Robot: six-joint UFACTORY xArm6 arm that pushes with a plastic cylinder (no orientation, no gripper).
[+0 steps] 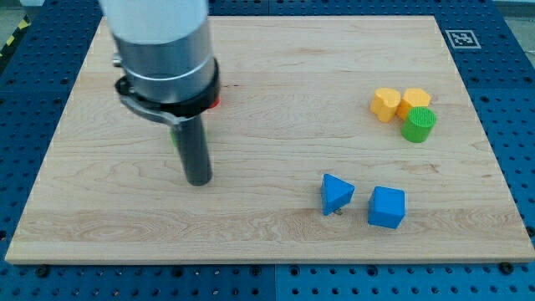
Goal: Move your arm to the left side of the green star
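Note:
My dark rod comes down at the view's left, and my tip (198, 181) rests on the wooden board (276, 75). Only a thin sliver of a green block (174, 134) shows at the left edge of the rod, well above my tip; the rod and arm hide the rest, so I cannot make out its shape. A small bit of a red block (216, 102) peeks out at the right of the arm's body.
Two yellow blocks (384, 104) (415, 99) and a green cylinder (419, 124) sit together at the view's right. A blue triangular block (336, 193) and a blue cube (387, 207) lie at the lower right. An ArUco marker (461, 38) is at the top right corner.

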